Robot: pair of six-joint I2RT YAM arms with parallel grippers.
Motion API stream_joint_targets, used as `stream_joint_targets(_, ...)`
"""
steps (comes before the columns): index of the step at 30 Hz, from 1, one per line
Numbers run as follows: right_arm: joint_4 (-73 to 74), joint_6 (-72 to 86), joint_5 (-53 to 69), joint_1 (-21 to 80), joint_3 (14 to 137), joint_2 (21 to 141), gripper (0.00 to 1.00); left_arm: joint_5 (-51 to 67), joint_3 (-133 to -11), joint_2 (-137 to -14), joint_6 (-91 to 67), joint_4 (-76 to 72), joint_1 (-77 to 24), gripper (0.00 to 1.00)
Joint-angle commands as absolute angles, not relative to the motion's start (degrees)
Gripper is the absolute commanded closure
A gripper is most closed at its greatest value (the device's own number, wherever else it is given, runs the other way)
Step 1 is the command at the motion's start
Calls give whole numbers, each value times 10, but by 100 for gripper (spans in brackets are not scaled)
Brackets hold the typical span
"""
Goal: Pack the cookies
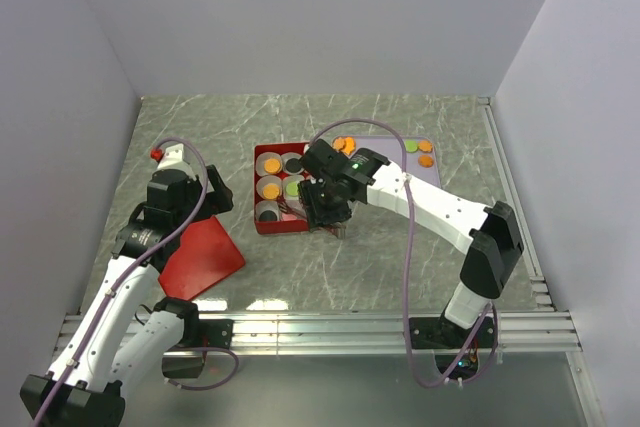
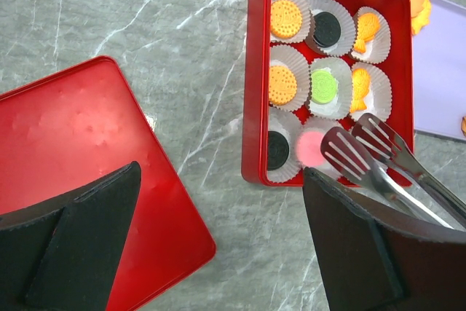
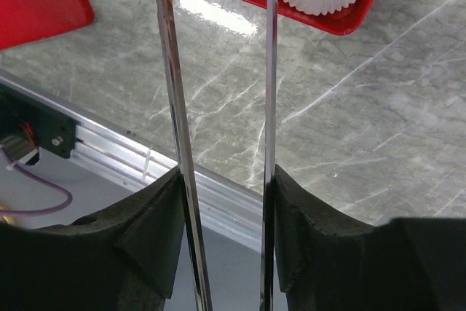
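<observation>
A red box (image 2: 253, 92) holds white paper cups with cookies: round orange (image 2: 285, 18), black (image 2: 327, 28), green (image 2: 323, 83), pink (image 2: 311, 148) and orange fish shapes (image 2: 360, 87). My right gripper (image 1: 325, 209) holds metal tongs (image 2: 364, 154), whose tips hover over the box's near right corner, beside the pink cookie. In the right wrist view the tongs' two arms (image 3: 171, 92) stand apart between my fingers (image 3: 226, 209). My left gripper (image 2: 218, 253) is open and empty, above the table between the red lid (image 2: 80, 143) and the box.
A purple board (image 1: 400, 152) right of the box carries loose orange cookies (image 1: 345, 144) and a green one (image 1: 411, 146). The red lid (image 1: 203, 257) lies flat left of the box. The metal rail (image 1: 320, 325) runs along the table's near edge.
</observation>
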State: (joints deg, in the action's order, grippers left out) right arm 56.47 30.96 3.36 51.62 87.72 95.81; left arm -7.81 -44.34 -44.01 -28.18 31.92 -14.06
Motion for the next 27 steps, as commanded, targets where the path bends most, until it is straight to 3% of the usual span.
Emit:
stream_joint_targets(1,547,310,17,519,891,964,45,-77,-445,-431,-279,301,-143,1)
stream_joint_targets(20,598,287,-62,513,976,950,44,-79,-445,-436,-279,301,-143,1)
stream_joint_targets(27,624,272,-110,470,929,891,44,-79,-445,-439,-279,301,-143,1)
